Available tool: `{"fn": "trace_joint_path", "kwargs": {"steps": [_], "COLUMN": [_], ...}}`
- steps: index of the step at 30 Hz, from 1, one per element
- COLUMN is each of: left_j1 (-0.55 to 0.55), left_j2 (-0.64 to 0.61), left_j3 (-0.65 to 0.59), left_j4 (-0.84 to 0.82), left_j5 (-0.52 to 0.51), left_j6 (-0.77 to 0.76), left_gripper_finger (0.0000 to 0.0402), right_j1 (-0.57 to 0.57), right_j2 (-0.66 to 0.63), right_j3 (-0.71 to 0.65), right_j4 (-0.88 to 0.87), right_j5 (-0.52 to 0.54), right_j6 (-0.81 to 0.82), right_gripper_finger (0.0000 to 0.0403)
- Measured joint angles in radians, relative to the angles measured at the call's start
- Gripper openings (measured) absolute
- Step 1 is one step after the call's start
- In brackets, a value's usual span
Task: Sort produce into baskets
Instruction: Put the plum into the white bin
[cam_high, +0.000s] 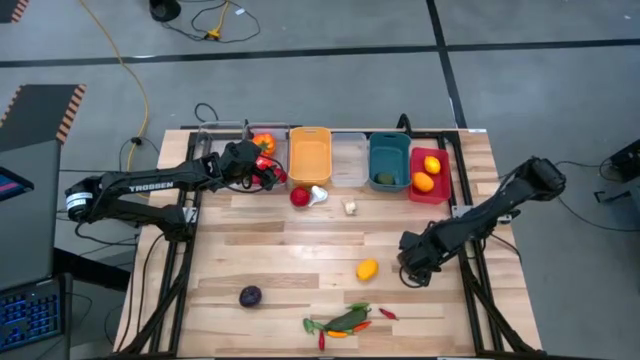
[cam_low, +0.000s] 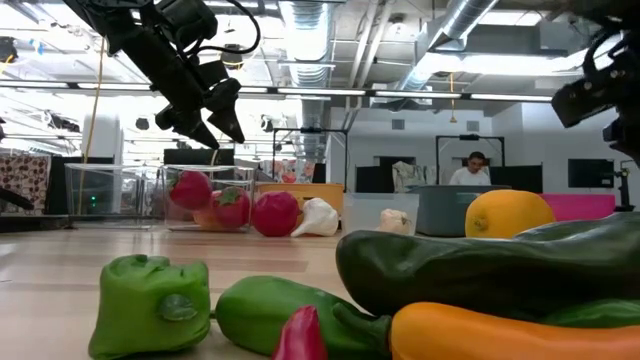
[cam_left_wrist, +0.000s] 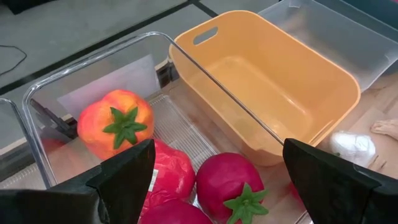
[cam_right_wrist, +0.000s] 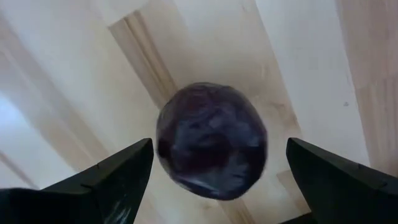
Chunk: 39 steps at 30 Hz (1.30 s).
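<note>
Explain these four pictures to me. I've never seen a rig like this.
Two robot arms work at a wooden table, sorting toy produce into baskets. One picture looks straight down, one looks level across the tabletop, and two come from cameras on the arms' wrists. The left gripper hangs open over a clear basket that holds red tomatoes. The right gripper is open around a dark purple ball and holds nothing. Loose on the table are a yellow citrus, garlic and chilies.

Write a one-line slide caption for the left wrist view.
Open left gripper above a clear bin of red tomatoes, beside the empty orange basket.
</note>
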Motion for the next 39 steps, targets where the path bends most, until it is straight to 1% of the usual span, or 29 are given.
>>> {"fn": "trace_joint_path", "kwargs": {"steps": [8,11,14,17,19,22,26,29,33,36,39], "left_j1": [0.0,0.0,0.0,0.0,0.0,0.0,0.0,0.0,-0.001,-0.001,-0.006], "left_j2": [0.0,0.0,0.0,0.0,0.0,0.0,0.0,0.0,0.0,0.0,0.0], "left_j3": [0.0,0.0,0.0,0.0,0.0,0.0,0.0,0.0,0.0,0.0,0.0], "left_j4": [0.0,0.0,0.0,0.0,0.002,0.005,0.021,0.044,0.104,0.153,0.206], "left_j5": [0.0,0.0,0.0,0.0,0.002,0.026,0.077,0.127,0.212,0.282,0.327], "left_j6": [-0.001,-0.001,-0.001,-0.001,-0.002,-0.004,0.0,0.026,0.046,0.062,0.065], "left_gripper_finger": [0.0341,0.0341,0.0341,0.0341,0.0341,0.0341,0.0341,0.0341,0.0341,0.0341,0.0341], "right_j1": [0.0,0.0,0.0,0.0,-0.004,-0.018,-0.062,-0.103,-0.174,-0.242,-0.324], "right_j2": [0.097,0.127,0.145,0.145,0.138,0.12,0.082,0.06,0.05,0.055,0.074], "right_j3": [0.0,0.002,0.004,0.004,0.003,0.019,0.073,0.124,0.162,0.166,0.166], "right_j4": [-0.002,-0.002,-0.002,0.0,0.0,0.011,0.024,0.056,0.128,0.25,0.373], "right_j5": [0.0,-0.002,-0.002,-0.004,-0.004,-0.003,0.004,0.08,0.259,0.371,0.44], "right_j6": [-0.002,-0.023,-0.031,-0.043,-0.043,-0.047,-0.086,-0.141,-0.231,-0.319,-0.411], "right_gripper_finger": [0.0387,0.0371,0.0346,0.0321,0.0313,0.0312,0.0314,0.0314,0.0314,0.0315,0.0315]}}
